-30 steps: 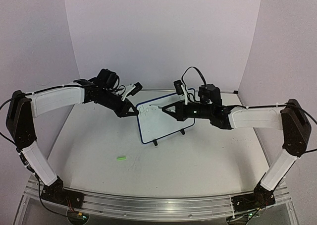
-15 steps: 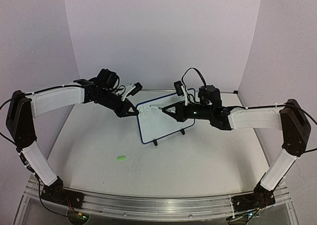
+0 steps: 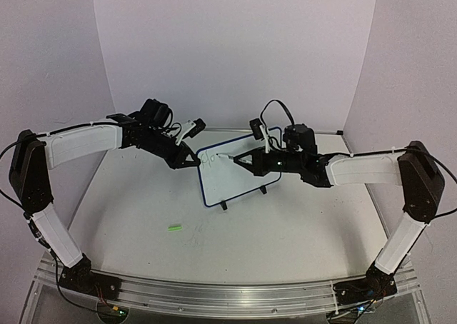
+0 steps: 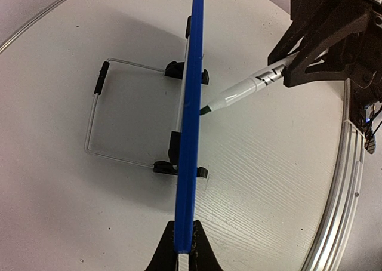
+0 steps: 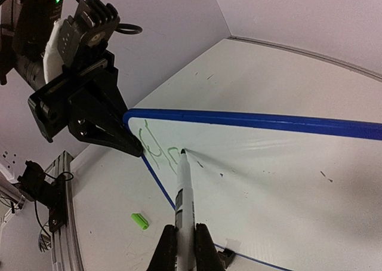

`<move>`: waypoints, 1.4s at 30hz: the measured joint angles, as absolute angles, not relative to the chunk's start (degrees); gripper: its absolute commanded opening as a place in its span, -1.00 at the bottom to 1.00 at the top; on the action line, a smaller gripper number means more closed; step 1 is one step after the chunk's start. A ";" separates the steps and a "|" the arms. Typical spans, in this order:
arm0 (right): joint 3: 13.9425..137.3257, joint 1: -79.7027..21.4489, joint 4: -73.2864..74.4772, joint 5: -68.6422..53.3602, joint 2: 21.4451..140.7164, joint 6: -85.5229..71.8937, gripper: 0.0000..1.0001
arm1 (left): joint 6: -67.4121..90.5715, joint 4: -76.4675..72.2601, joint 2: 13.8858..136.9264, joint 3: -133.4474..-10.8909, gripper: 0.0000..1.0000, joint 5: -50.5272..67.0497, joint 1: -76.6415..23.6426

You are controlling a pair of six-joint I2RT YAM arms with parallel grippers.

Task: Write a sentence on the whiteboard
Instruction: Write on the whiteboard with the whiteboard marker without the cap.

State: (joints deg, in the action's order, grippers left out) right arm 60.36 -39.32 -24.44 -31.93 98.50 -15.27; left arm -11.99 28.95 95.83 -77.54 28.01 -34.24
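On the white table (image 3: 285, 231), toward its far side and between the two arms, the whiteboard (image 3: 225, 181) stood propped on its wire stand (image 4: 98, 119), its face turned toward the near edge and leaning back a little. Its long axis ran across the table, from the left gripper (image 3: 194, 163) toward the right arm's side.

That left gripper was closed on the dark blue rim at the board's left end. In the left wrist view both fingers pinched the rim edge-on, steadying the board. The right gripper (image 3: 243, 158) reached in from the opposite side with its fingers clamped tight around the barrel of a white marker (image 5: 182, 190). The marker pointed forward out of the fingers, and its tip appeared to touch the writing face near the upper left corner.

A few green strokes (image 5: 152, 145) sat just left of the tip, between it and the held end. Almost all the bare white surface lay the other way, stretching along the long axis back toward the right arm. By my reading the sentence was barely begun, and the coming strokes would have to travel away from the left gripper, with the tip kept pressed on a board that could rock on its stand. A small green cap (image 3: 174, 228) lay on the table well apart from the board, nearer the left arm
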 measured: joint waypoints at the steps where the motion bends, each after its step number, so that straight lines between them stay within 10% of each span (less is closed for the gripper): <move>1: 60.40 -39.24 -24.47 -31.92 98.50 -15.27 -1.00 | -11.97 28.95 95.83 -77.54 -1.00 28.01 -34.24; 42: 54.68 -39.13 -27.50 -32.55 101.62 -18.12 -1.00 | -11.99 28.93 95.88 -77.56 -1.00 27.96 -34.24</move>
State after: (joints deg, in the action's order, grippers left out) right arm 54.68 -39.13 -27.50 -32.55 101.62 -18.12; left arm -11.99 28.93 95.88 -77.56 27.96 -34.24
